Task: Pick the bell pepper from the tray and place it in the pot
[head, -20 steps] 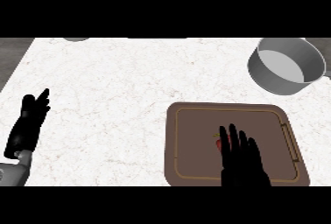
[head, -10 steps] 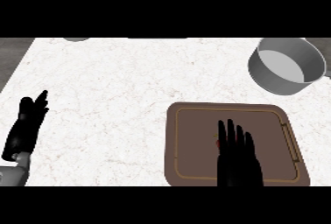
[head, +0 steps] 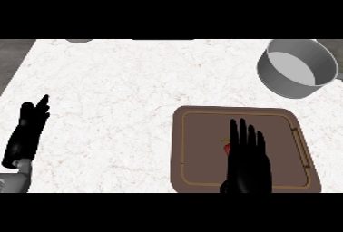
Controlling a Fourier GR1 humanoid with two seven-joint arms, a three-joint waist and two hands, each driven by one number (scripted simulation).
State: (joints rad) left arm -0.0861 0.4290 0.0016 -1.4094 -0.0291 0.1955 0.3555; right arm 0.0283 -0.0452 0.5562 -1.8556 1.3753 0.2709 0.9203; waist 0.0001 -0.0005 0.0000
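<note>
White marble-look counter (head: 134, 90) is carrying a brown tray (head: 201, 122) and, close behind it at far right, a grey pot (head: 295, 86). Right hand (head: 249, 165), fingers straight, is covering the tray, hiding most of the red bell pepper (head: 227, 146). Left hand (head: 26, 133) is resting open at left edge. No lettering is showing.

Bright even light, white counter (head: 134, 90) without glare, soft faint shadows, edges undistorted
</note>
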